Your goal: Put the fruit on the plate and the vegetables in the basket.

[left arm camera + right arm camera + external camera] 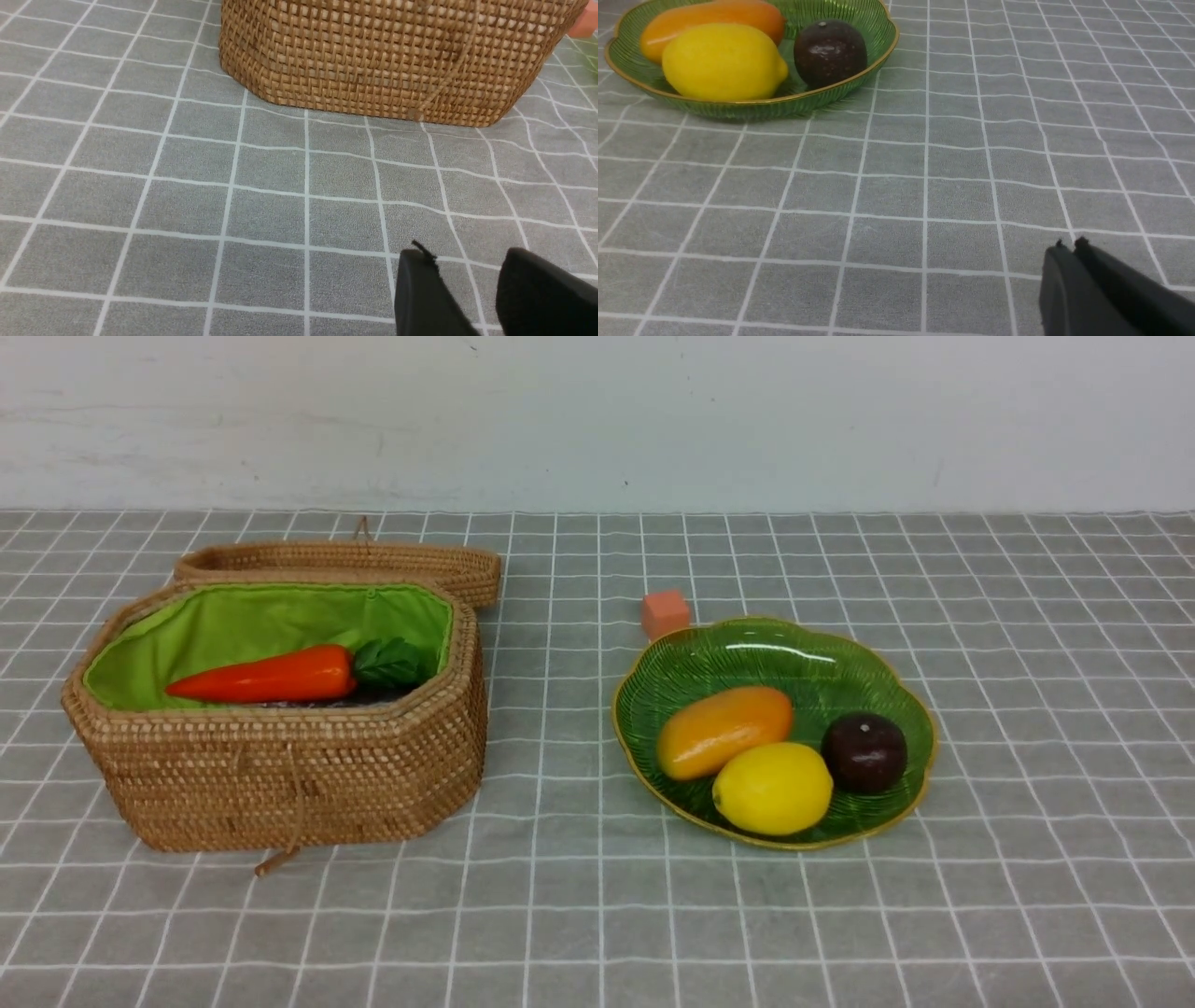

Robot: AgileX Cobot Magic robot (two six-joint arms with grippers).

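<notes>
The green plate [822, 658] holds the mango [724, 730], the lemon [772, 789] and the maroon fruit [864, 752]. In the right wrist view the plate [859, 70] shows with the lemon [721, 60], the mango [714, 16] and the maroon fruit [830, 51]. The open wicker basket [289, 775] holds the carrot [271, 676] on something dark; the radish is hidden. Neither gripper shows in the front view. My left gripper [462, 259] is open and empty above the cloth, short of the basket wall [387, 56]. My right gripper [1070, 245] is shut and empty, away from the plate.
The basket lid [355, 563] lies behind the basket. A small orange cube [665, 613] sits just behind the plate. A cord loop [280, 859] hangs at the basket's front. A grey checked cloth [597, 915] covers the table up to a white wall.
</notes>
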